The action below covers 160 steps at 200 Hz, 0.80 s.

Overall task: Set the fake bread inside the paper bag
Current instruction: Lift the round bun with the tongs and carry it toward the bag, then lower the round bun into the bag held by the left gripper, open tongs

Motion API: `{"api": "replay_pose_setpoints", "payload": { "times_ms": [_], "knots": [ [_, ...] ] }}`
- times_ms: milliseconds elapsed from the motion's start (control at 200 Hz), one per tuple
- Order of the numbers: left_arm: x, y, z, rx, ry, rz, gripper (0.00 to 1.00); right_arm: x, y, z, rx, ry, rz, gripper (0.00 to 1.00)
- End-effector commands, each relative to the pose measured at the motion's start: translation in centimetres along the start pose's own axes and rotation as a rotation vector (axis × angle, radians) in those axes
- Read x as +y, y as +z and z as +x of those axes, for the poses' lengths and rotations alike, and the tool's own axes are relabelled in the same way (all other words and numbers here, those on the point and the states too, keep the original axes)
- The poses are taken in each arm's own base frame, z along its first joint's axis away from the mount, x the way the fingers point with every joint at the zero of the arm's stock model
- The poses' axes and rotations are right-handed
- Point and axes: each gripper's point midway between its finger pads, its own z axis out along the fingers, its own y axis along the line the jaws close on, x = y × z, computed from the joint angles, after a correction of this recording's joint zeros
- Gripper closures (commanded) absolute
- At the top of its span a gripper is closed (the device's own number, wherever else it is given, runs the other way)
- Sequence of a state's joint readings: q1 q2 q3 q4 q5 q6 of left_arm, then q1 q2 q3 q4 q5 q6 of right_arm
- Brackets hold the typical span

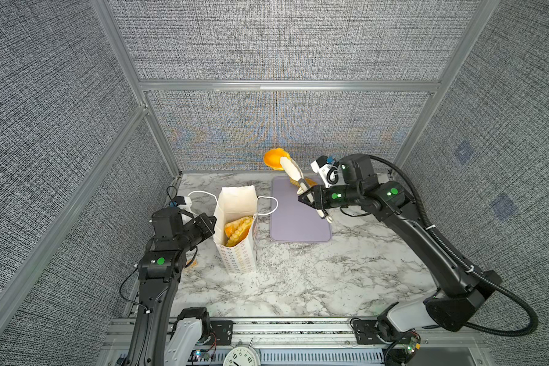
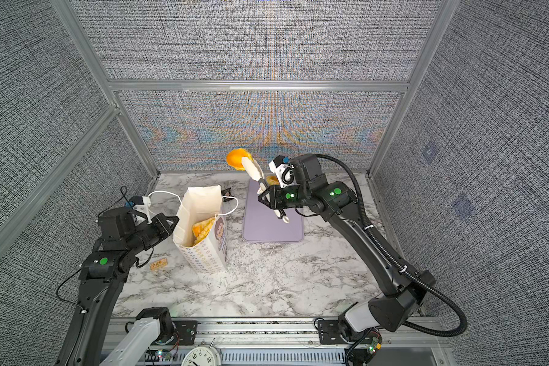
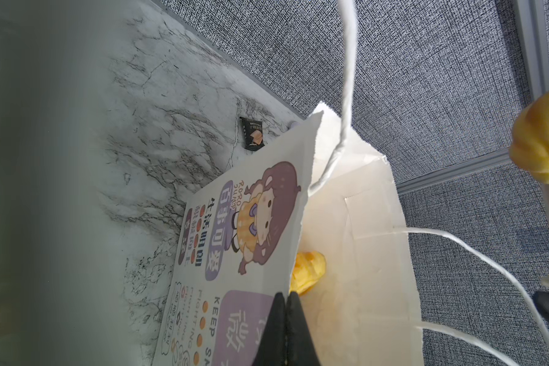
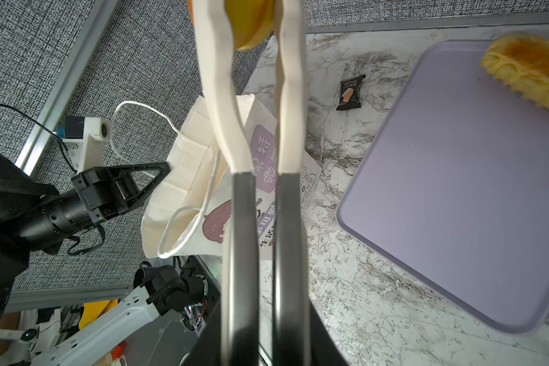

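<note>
One round golden bun (image 1: 274, 158) is held high in the air, pinched between the white tips of a pair of tongs (image 1: 293, 172). It hangs at about 1 o'clock from the paper bag (image 1: 235, 202), above the far edge of the lavender tray (image 1: 298, 221). The grey handles of the tongs are squeezed by the jaws of the right gripper (image 1: 306, 198), which are closed on them. The tool is presumably used because its long, broad tips can span a bun wider than the jaws themselves. The height is judged to be needed so that the bun can be carried over the bag's tall rim before being lowered in.

Several ridged pastries (image 1: 240, 229) are already seen inside the bag. One more ridged pastry (image 4: 526, 69) lies at the tray's far corner, so the task is judged well advanced but unfinished.

The bag stands upright on the marble counter (image 1: 298, 279), just beside the tray, at the tray's 9 o'clock. At the bag's 9 o'clock, the jaws of the left gripper (image 3: 286, 304) are pressed together on the paper of its rim. By this pinch the mouth is apparently held open and the light bag steadied against tipping. The cord handles (image 1: 268, 206) hang outside the opening, clear of the way in.

A small dark wrapper (image 4: 349, 92) lies on the counter close behind the bag, at about 1 o'clock. A small orange packet (image 2: 159, 263) lies at about 8 o'clock. Neither is touched.
</note>
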<state>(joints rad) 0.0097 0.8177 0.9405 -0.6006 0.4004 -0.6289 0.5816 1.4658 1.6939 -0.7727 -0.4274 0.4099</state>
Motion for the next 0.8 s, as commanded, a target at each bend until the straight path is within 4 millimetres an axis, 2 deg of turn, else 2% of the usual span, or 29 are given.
{"api": "replay_pose_setpoints", "payload": {
  "times_ms": [0,355,795],
  "knots": [
    [-0.7,-0.1,-0.6,-0.016,0.013,0.027,1.0,1.3,0.1,0.0,0.001,-0.06,-0.048,0.72],
    [-0.7,0.1,-0.7,-0.016,0.009,0.031,1.0,3.3,0.5,1.6,0.047,-0.137,-0.087,0.71],
    [-0.7,0.0,-0.7,-0.018,0.008,0.029,1.0,4.5,0.9,3.8,0.112,-0.216,-0.081,0.71]
  ]
}}
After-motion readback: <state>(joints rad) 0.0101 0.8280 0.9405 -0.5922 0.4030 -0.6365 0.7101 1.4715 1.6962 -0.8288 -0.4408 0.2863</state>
